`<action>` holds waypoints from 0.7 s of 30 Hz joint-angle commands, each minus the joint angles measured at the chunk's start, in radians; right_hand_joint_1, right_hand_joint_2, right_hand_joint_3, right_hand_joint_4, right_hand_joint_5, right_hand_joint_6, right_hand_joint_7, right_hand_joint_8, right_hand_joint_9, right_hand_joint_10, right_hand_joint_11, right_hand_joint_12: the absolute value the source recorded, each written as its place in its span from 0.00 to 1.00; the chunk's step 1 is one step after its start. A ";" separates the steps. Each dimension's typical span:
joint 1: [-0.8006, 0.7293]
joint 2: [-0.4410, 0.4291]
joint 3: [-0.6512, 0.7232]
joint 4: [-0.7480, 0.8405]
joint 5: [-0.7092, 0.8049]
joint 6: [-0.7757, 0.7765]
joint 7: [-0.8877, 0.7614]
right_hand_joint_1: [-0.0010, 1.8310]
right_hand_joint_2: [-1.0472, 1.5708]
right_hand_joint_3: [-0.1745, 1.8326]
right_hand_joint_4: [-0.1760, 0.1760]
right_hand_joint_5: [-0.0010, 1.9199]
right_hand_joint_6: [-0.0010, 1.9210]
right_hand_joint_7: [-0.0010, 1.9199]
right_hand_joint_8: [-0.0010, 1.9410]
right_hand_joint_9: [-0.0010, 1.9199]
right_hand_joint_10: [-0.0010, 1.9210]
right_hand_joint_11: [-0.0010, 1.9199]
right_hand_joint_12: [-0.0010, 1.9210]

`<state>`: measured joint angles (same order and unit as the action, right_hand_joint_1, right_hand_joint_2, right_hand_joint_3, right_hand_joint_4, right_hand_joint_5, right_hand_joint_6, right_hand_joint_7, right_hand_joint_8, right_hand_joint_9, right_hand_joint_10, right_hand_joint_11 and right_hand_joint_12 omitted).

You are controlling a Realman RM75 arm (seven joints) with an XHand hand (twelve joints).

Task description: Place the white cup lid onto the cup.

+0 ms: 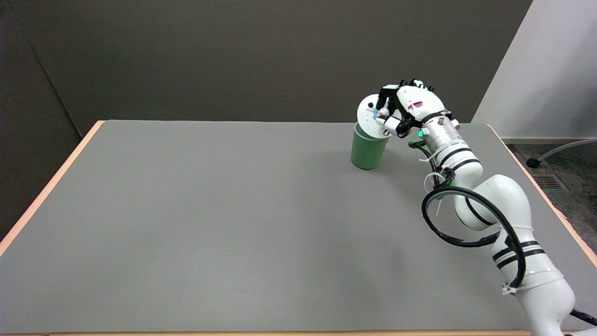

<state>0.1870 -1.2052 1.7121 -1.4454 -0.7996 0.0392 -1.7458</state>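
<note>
A wide grey table with a pale wooden edge point(51, 182) fills the view, backed by a dark wall point(233, 56) and a white panel point(550, 65) at the right. The right hand point(406, 111) grips the round white plastic cup lid point(368, 116), holding it tilted over the mouth of the green tapered cup point(368, 151) at the table's far right. Fingers cover the lid's right side. Whether the lid touches the rim is unclear, and the cup's inside is hidden.
</note>
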 commanded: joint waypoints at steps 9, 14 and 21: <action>-0.042 -0.034 -0.004 -0.033 -0.002 0.024 0.000 0.62 0.86 0.14 0.62 0.37 0.72 0.38 0.73 0.25 0.58 0.00 0.77; -0.035 -0.034 -0.004 -0.023 -0.002 0.022 0.000 0.62 0.86 0.14 0.61 0.37 0.71 0.38 0.73 0.25 0.59 0.00 0.79; -0.022 -0.036 -0.013 0.007 -0.002 0.020 0.000 0.62 0.86 0.14 0.61 0.37 0.71 0.38 0.73 0.25 0.59 0.00 0.78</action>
<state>0.1539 -1.2321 1.7092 -1.4712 -0.7994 0.0581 -1.7459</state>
